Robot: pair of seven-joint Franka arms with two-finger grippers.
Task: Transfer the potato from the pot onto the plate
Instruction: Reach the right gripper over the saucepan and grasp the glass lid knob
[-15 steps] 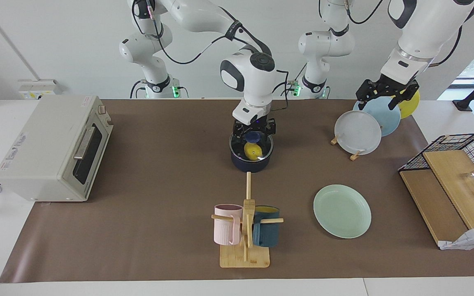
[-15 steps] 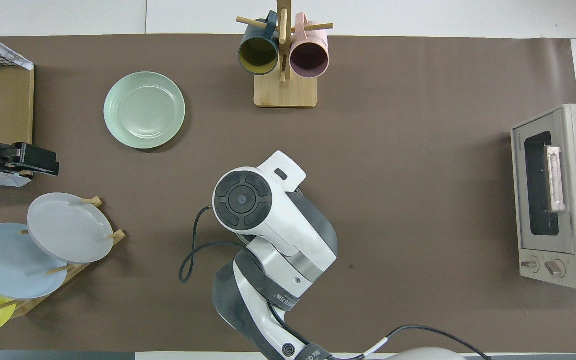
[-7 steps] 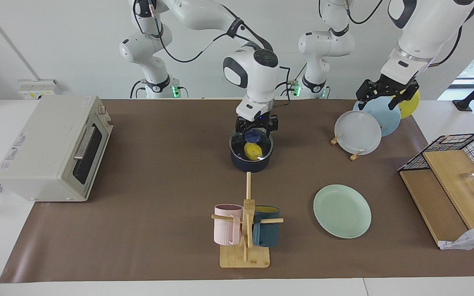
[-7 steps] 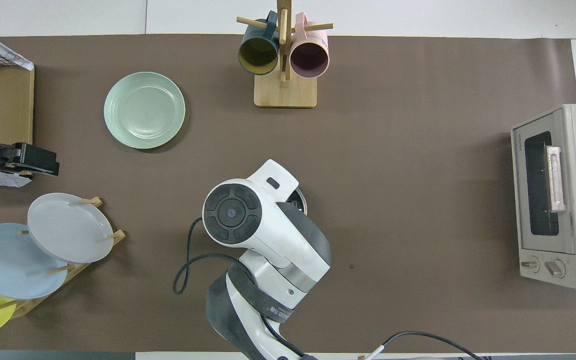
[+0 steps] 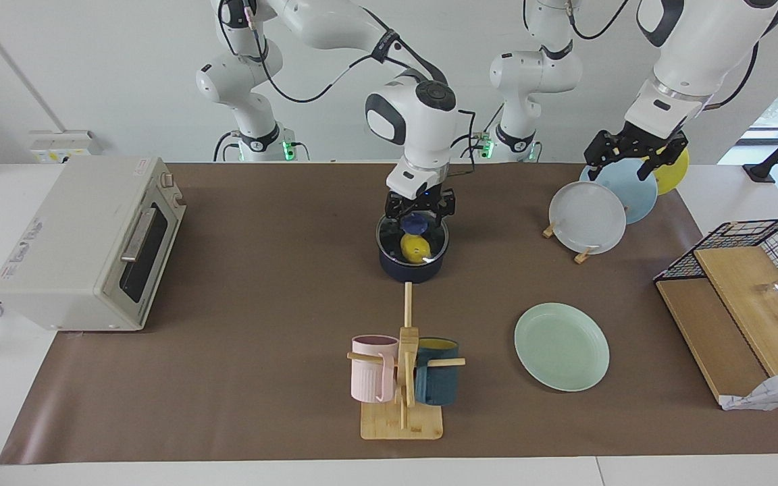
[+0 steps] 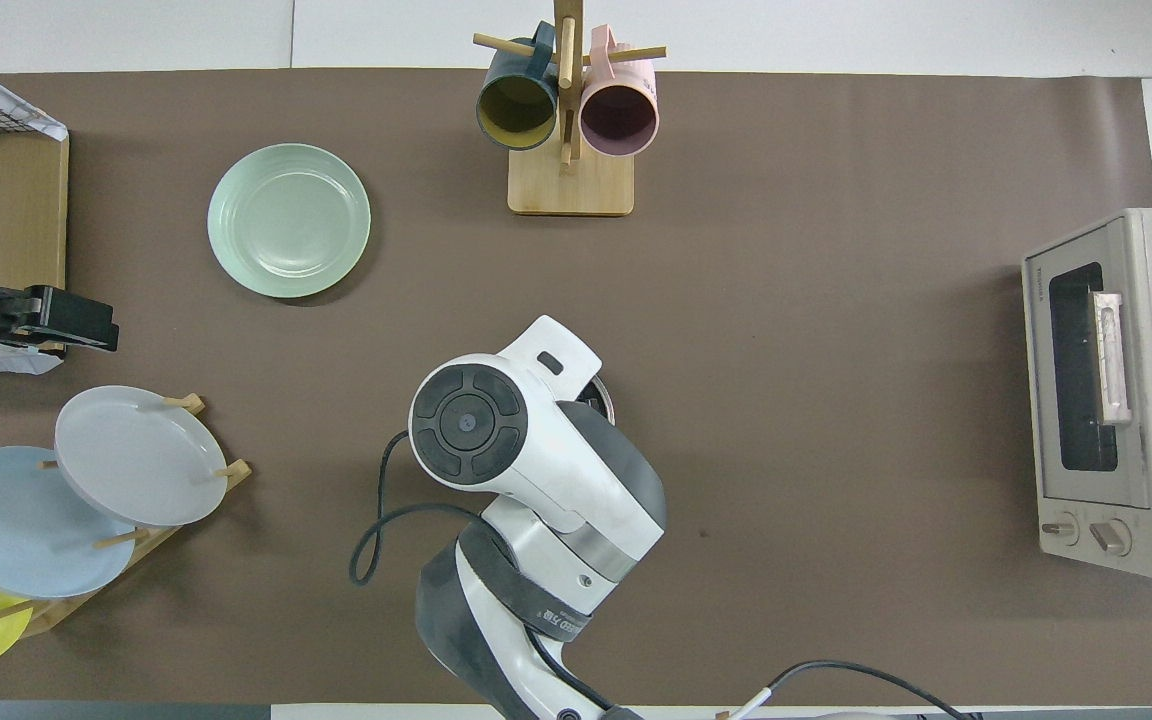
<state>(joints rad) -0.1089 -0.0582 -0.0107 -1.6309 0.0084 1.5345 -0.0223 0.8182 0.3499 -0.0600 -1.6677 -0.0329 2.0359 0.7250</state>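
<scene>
The yellow potato (image 5: 416,248) lies in the dark blue pot (image 5: 412,271) at the middle of the table. My right gripper (image 5: 419,210) hangs open just over the pot's rim on the robots' side, astride a blue part of the pot, apart from the potato. In the overhead view the right arm hides the potato and all of the pot but a sliver of rim (image 6: 604,398). The mint-green plate (image 5: 561,346) (image 6: 288,220) lies empty, farther from the robots, toward the left arm's end. My left gripper (image 5: 634,160) (image 6: 46,322) waits open high beside the plate rack.
A mug tree (image 5: 402,378) with a pink and a dark blue mug stands farther from the robots than the pot. A rack (image 5: 580,258) holds grey, light blue and yellow plates. A toaster oven (image 5: 92,243) stands at the right arm's end, a wire basket (image 5: 754,250) with boards at the left arm's.
My right gripper has hardly moved over the pot. The potato and pot have stayed put. The left arm has not moved.
</scene>
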